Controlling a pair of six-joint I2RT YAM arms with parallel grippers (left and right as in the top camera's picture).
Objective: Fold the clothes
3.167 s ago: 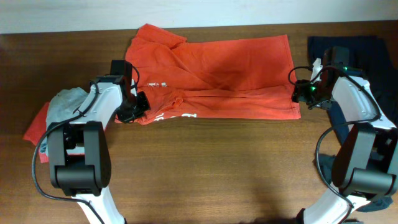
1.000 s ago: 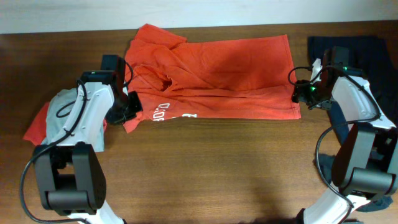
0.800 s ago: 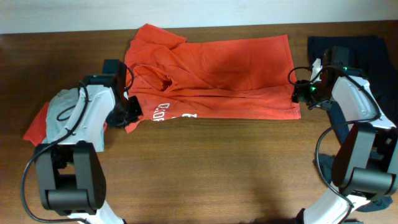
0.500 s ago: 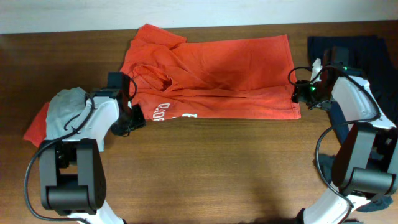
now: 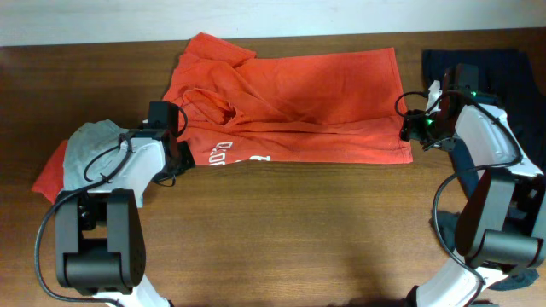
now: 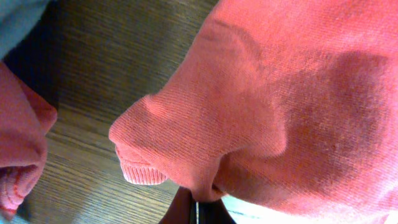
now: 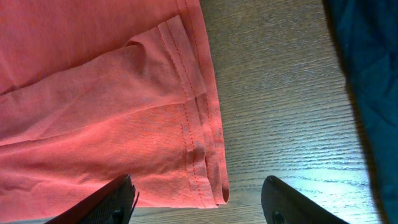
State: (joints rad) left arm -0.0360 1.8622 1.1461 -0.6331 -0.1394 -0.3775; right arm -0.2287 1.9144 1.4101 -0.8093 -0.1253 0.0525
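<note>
Orange shirt (image 5: 307,94) lies spread across the back-centre of the wood surface (image 5: 299,230), front edge folded over. L hand (image 6: 196,210) is pressed together, pinching a bunched shirt corner. R hand (image 7: 202,202) is spread wide above the opp. hem corner.

A fold of the orange shirt (image 6: 267,93) fills much of the left hand's camera view.
</note>
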